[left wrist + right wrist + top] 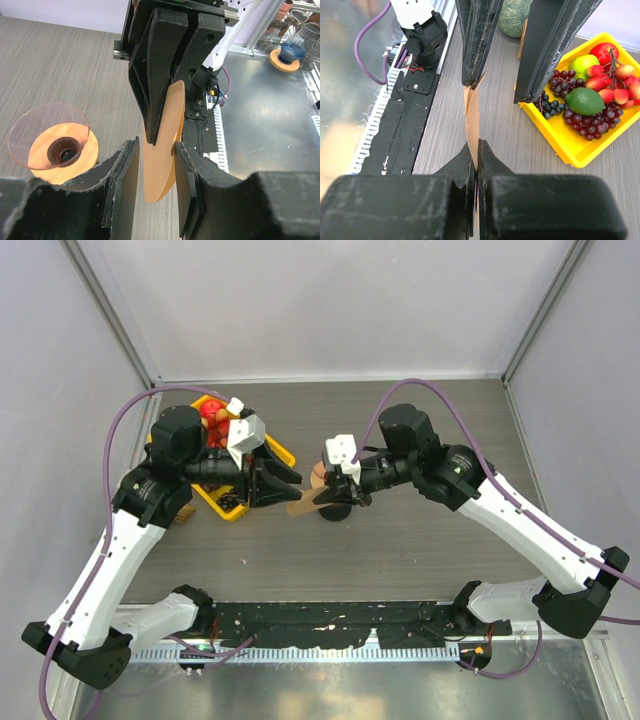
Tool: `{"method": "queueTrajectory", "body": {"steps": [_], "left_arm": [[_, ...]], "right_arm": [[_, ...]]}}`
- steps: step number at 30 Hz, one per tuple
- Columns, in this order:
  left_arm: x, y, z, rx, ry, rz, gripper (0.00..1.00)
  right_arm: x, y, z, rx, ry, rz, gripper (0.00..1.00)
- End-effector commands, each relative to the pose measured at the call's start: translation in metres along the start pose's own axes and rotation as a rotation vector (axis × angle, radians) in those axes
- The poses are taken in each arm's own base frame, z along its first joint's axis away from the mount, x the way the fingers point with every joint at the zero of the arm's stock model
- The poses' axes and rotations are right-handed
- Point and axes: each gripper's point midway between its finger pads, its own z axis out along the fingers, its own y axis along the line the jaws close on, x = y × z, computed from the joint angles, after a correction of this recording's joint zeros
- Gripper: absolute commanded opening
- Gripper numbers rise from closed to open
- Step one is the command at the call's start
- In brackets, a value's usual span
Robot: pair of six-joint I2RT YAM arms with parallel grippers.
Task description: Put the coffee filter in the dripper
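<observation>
The coffee filter (303, 505), a thin tan paper fan, hangs edge-on in mid-air between the two grippers. My right gripper (476, 142) is shut on one edge of it. My left gripper (155, 147) is open, with a jaw on either side of the filter (160, 170) and a gap on its left. The dripper (52, 145), a clear cone on a light-wood collar, stands upright and empty on the table to the left of the left jaws. In the top view the dripper (335, 512) is mostly hidden under the right gripper (325, 495).
A yellow fruit tray (232, 508) with grapes, a lime and strawberries sits behind the left gripper and also shows in the right wrist view (570, 150). A green melon-like object (515, 15) stands beyond it. The black arm base rail (330, 620) runs along the near table edge.
</observation>
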Motion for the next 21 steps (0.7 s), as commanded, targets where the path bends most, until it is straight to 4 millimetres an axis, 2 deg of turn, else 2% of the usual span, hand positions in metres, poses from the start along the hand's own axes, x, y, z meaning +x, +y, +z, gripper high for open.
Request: {"method": "queueTrajectory", "body": {"steps": [1,11,18,21], "left_arm": [[0.001,-0.001,-0.002,-0.007,0.006,0.029,0.41],[0.012,-0.003,-0.002,0.004,0.035,0.033,0.37],[0.031,-0.002,-0.002,0.016,0.079,0.019,0.34],[0.04,0.002,0.001,0.017,0.094,0.013,0.3]], "right_arm": [[-0.025,-0.006,-0.005,0.021,-0.062,-0.056,0.05],[-0.025,-0.002,-0.007,0.006,-0.068,-0.096,0.05],[-0.027,0.001,-0.008,-0.006,-0.079,-0.122,0.05],[-0.028,0.003,-0.008,-0.018,-0.087,-0.135,0.05]]}}
